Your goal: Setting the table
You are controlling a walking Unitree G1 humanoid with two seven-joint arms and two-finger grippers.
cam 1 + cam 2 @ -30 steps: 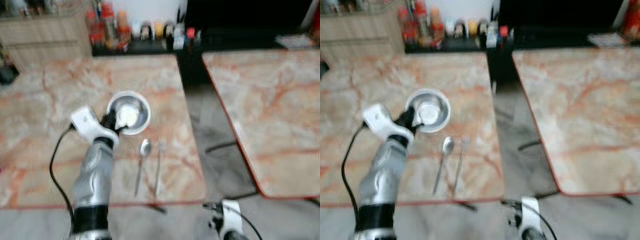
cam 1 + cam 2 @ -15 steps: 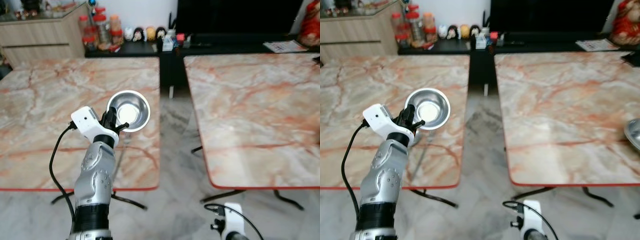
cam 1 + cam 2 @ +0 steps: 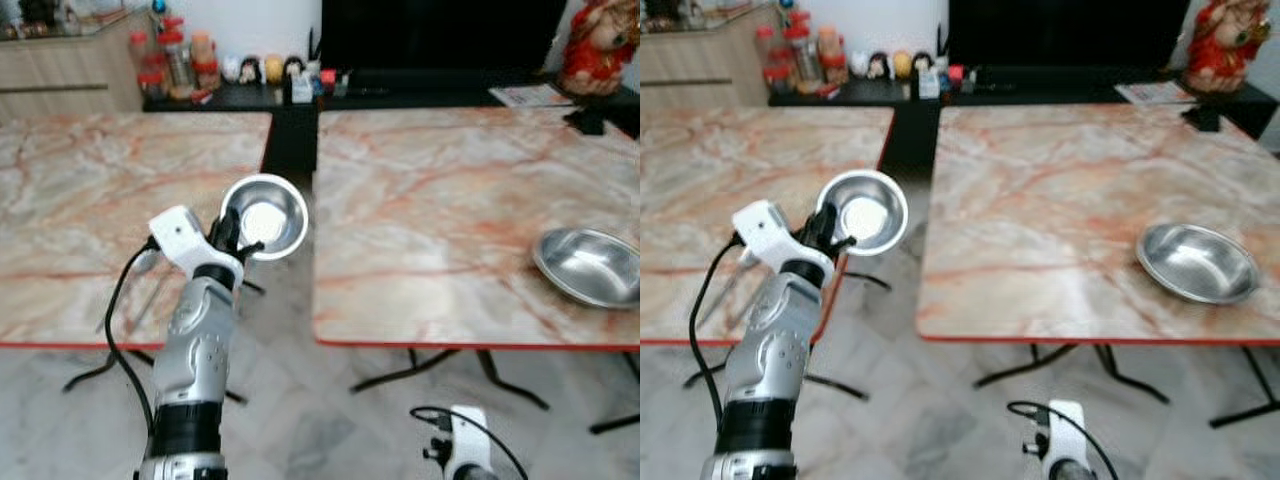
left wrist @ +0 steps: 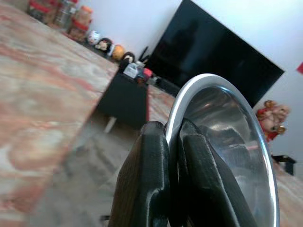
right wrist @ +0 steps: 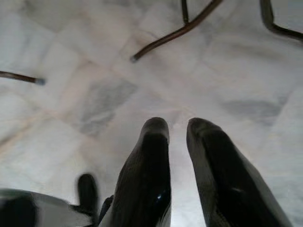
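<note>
Left marble-top table point(image 3: 80, 190): pink-veined slab with a red edge, black metal legs beneath. A spoon and a fork lie near its front, partly hidden by the arm.

Left gripper point(image 3: 228, 243): raised on the silver arm, over the front right corner of the left table and the gap beside it. Its two black fingers point(image 4: 147, 184) are pressed onto the rim of a small steel bowl point(image 3: 264, 215), one finger outside the wall and one inside. The bowl is held clear of the table, tilted, its hollow facing the camera.

Back sideboard point(image 3: 250, 95): dark, carrying jars, bottles and small figurines; a black screen point(image 3: 430, 35) behind it.

Right marble-top table point(image 3: 450, 200): same pattern, apart from the left one across a narrow gap of floor. A wide steel bowl point(image 3: 588, 266) sits upright near the middle of its front edge.

Right gripper point(image 5: 177, 137): hanging low over the pale marble floor point(image 5: 94, 94), fingers slightly parted, holding nothing.
</note>
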